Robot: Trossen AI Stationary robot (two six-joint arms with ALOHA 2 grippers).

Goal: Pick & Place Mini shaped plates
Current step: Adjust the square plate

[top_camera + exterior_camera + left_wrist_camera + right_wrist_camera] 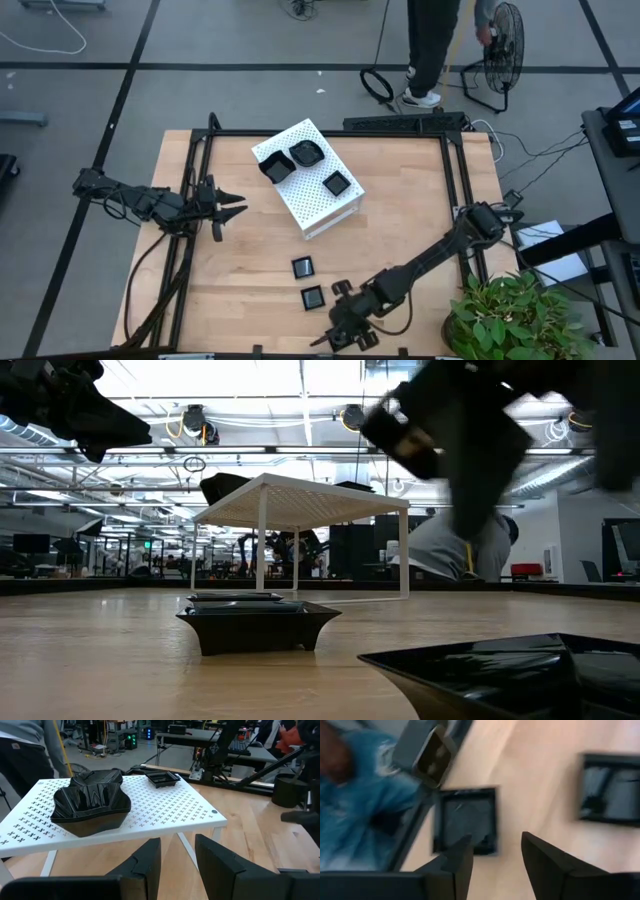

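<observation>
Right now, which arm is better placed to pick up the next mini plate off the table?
The right. Its tool hangs open over the near edge, close to the three square plates on the wood. The left tool, also open, waits beside the white box, farther from them.

Glossy black mini plates [303, 267] on table

You see grey floor [250, 40] with cables, a standing fan [503, 45], a potted plant [510, 320], and ceiling lights [300, 375].

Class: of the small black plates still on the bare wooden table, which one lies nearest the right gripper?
The square plate nearest the table's front edge, just under the right gripper; the other two plates lie farther back.
</observation>
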